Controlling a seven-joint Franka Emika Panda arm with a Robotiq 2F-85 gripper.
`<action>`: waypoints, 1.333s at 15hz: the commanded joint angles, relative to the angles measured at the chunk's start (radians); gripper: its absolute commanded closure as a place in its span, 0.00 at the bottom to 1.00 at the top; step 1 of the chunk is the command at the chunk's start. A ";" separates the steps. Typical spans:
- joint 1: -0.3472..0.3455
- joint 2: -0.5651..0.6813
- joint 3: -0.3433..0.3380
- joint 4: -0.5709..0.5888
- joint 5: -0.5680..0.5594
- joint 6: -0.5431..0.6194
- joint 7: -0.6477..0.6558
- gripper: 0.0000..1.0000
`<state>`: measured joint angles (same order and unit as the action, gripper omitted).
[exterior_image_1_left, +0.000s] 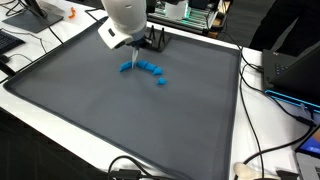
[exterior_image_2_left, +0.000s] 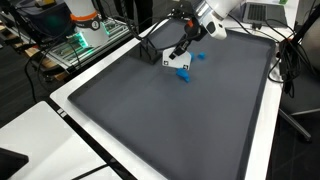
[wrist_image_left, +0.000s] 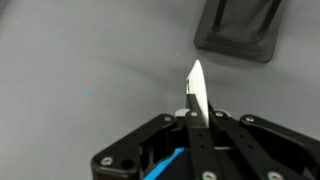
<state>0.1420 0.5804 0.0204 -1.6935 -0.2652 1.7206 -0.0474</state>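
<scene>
Wrist view, left to right: grey mat (wrist_image_left: 70, 70), then the gripper (wrist_image_left: 197, 120) pinched tight on a white plate, seen nearly edge-on, whose end pokes out past the fingers. I'd judge it light, thin, bendy and likely to slip, so grip it low across the flat faces. The black stand (wrist_image_left: 238, 30) close on the right is a collision risk. Blue pieces (exterior_image_1_left: 150, 68) lie in an arc nearby.

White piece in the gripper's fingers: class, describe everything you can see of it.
In the wrist view the white piece is a broad, flat plate, plastic or paper by its look, seen nearly edge-on. The shut gripper pinches its lower end. The free end points toward the black box-shaped holder without touching it, over the grey mat.
</scene>
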 joint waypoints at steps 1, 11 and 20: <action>-0.019 -0.072 0.012 -0.061 0.015 -0.010 0.004 0.99; -0.064 -0.207 0.011 -0.136 0.255 -0.084 0.128 0.99; -0.110 -0.339 -0.025 -0.293 0.530 -0.070 0.383 0.99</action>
<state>0.0475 0.3137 0.0069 -1.8917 0.1794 1.6406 0.2598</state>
